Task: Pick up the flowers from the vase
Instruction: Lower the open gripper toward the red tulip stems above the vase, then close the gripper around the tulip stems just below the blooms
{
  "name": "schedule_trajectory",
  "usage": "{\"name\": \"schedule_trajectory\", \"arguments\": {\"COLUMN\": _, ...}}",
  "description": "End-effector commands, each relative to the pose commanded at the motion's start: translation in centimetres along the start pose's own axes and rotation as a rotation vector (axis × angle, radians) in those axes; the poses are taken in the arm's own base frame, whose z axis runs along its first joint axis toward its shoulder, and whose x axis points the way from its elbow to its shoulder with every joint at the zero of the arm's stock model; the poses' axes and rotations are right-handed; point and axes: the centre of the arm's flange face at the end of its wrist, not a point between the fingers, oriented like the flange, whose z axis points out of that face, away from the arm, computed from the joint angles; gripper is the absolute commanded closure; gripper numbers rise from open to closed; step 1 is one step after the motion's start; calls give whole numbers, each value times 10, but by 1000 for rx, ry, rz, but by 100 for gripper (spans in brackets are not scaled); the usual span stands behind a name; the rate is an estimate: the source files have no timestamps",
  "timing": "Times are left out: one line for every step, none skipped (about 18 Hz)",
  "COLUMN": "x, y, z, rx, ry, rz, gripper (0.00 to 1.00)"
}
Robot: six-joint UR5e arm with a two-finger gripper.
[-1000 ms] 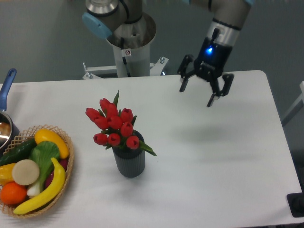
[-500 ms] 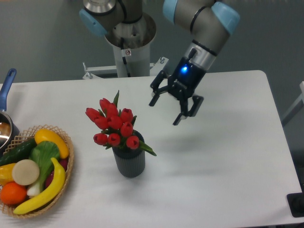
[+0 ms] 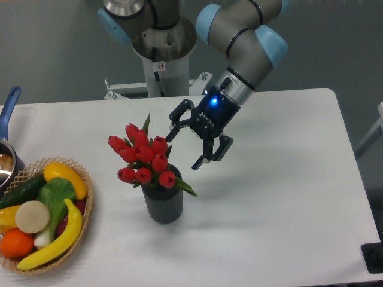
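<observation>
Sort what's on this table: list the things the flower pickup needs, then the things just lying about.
Needed for the job:
- bunch of red tulips with green leaves
- short dark grey ribbed vase
- open two-finger gripper

Just lying about:
- wicker basket of fruit and vegetables
- blue-handled pot at the table's left edge

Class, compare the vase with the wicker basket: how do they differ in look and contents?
The vase is a dark grey ribbed cylinder, upright and narrow; the wicker basket is tan, woven, wide and shallow. The vase holds red flowers; the basket holds fruit and vegetables. Both stand on the white table.
</observation>
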Motion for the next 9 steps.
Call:
{"name": "schedule_trajectory", "arguments": {"x": -1, "y": 3, "z": 8, "rx": 0, "ry": 9, "rz": 2, "gripper": 0}}
{"name": "schedule_trajectory", "arguments": {"x": -1, "y": 4, "z": 15, "rx": 2, "ry": 19, "rz": 9, "gripper": 0}}
{"name": "schedule_trajectory", "arguments": {"x": -1, "y": 2, "z": 21, "rx": 2, "ry": 25, "rz": 20, "gripper": 0}}
{"name": "schedule_trajectory", "arguments": {"x": -1, "y": 1, "z": 25, "rx": 3, "ry": 30, "rz": 26, "gripper": 0}}
{"name": "schedule_trajectory", "arguments": {"x": -3, "y": 4, "z": 28, "rx": 2, "ry": 34, "rz": 19, "gripper": 0}}
{"name": "schedule_trajectory", "arguments": {"x": -3, "y": 2, "z": 29, "rx": 3, "ry": 36, "rz": 24, "gripper": 0}}
{"name": "schedule_trajectory", "arguments": {"x": -3, "y": -3, "z": 32, "rx": 3, "ry": 38, "rz": 28, "gripper": 0}}
{"name": "schedule_trajectory", "arguments": {"x": -4, "y": -5, "z": 35, "rx": 3, "ry": 44, "rz": 20, "gripper": 0}}
{"name": "schedule_trajectory", "arguments": {"x": -6, "y": -3, "z": 40, "rx": 3, "ry": 51, "rz": 13, "gripper": 0}}
